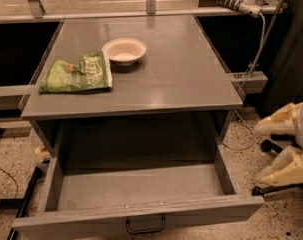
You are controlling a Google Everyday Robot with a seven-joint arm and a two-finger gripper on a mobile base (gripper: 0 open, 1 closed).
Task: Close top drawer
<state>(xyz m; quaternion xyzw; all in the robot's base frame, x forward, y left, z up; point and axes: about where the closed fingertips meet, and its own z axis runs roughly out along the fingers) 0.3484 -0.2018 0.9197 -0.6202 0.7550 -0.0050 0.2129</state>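
Observation:
The top drawer (141, 186) is a wide, shallow grey box, pulled far out from under the cabinet top, with nothing in it. Its flat front (81, 223) runs along the bottom of the view and carries a small black bail handle (145, 226). The two lower drawers are out of view. My gripper (259, 152) is at the right edge, to the right of the drawer's right front corner and apart from it. Its two cream fingers (278, 123) point left and stand spread apart, holding nothing.
On the grey cabinet top (191, 79) lie a green chip bag (77, 74) and a white bowl (124, 50). A power strip with a cable (233, 3) sits at the back right. Speckled floor with cables lies on both sides.

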